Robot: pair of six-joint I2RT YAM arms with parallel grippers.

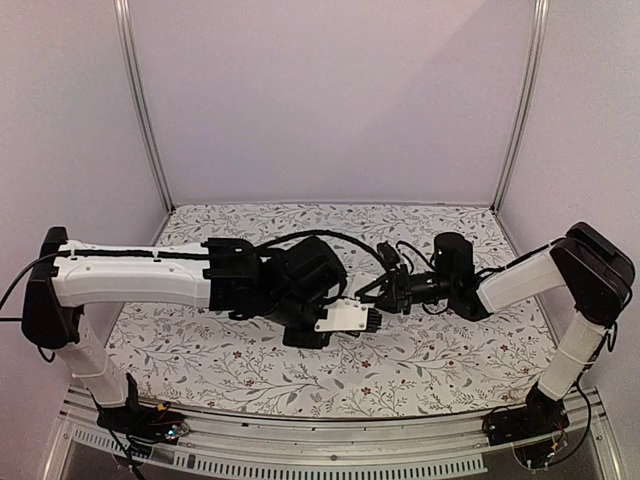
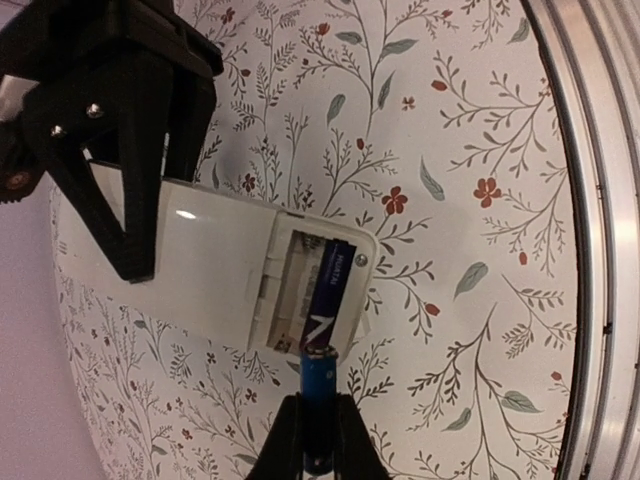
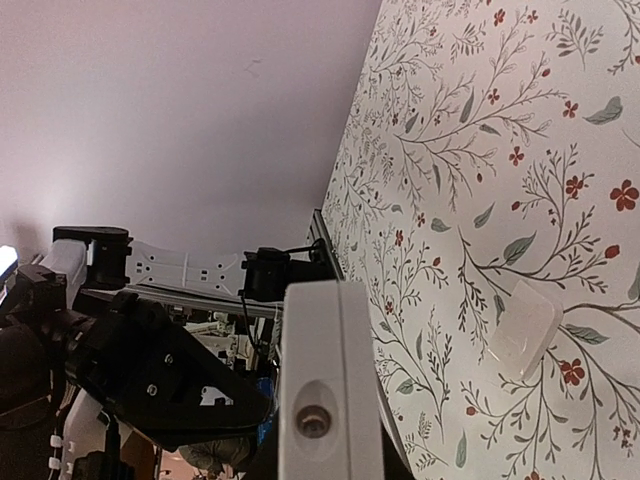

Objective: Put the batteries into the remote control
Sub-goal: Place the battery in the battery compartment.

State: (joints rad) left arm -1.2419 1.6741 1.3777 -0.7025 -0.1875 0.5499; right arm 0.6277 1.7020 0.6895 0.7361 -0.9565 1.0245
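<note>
Blackish battery (image 2: 330, 288) is seated; my left fingers (image 2: 286, 442) pinch the blue battery (image 2: 319, 400), empty slot (image 2: 292, 290) just ahead; right fingers (image 2: 130, 200) clamp the remote control (image 2: 215, 265).

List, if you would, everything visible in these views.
remote control: one, white, in the right fingers, battery bay open
dark battery: one, dark with white lettering, in the bay
blue battery: one, blue, in the left fingers, tip by the bay's end
cover piece: one, white, flat on the tablecloth
tablecloth: one, white floral, under everything
left fingers: two, black, shut on the blue battery
right fingers: two, black, shut on the remote control
</note>
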